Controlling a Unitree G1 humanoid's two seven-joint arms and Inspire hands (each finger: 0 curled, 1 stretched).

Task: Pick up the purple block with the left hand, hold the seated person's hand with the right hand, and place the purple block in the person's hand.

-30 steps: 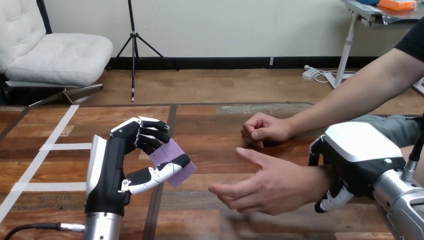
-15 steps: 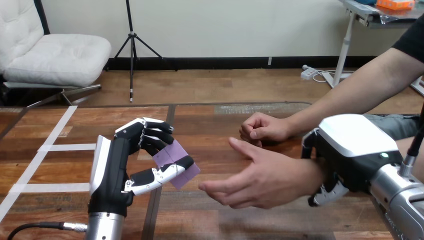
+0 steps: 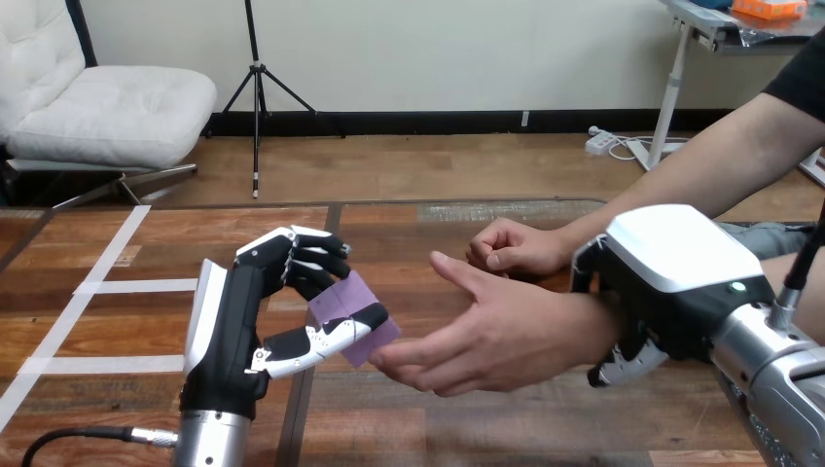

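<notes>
L: my left hand (image 3: 233, 331) is pinching the purple block (image 3: 352, 304) between curled fingers and thumb, above the table (image 3: 126, 321) | block is sitting right against the fingertips of the person's open hand (image 3: 486, 336), just past my thumb | R: my right hand (image 3: 671, 282) is curling its fingers round that hand's wrist | person's other hand (image 3: 511, 248) is resting fisted just beyond.

Person's closed hand (image 3: 511, 248) ahead — tabletop (image 3: 126, 321) free leftward

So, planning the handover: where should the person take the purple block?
Likely grip the purple block by its bare lower right corner, from the view's right: the left hand's fingers cover its far edge and the thumb crosses its face; only that end juts free.
</notes>
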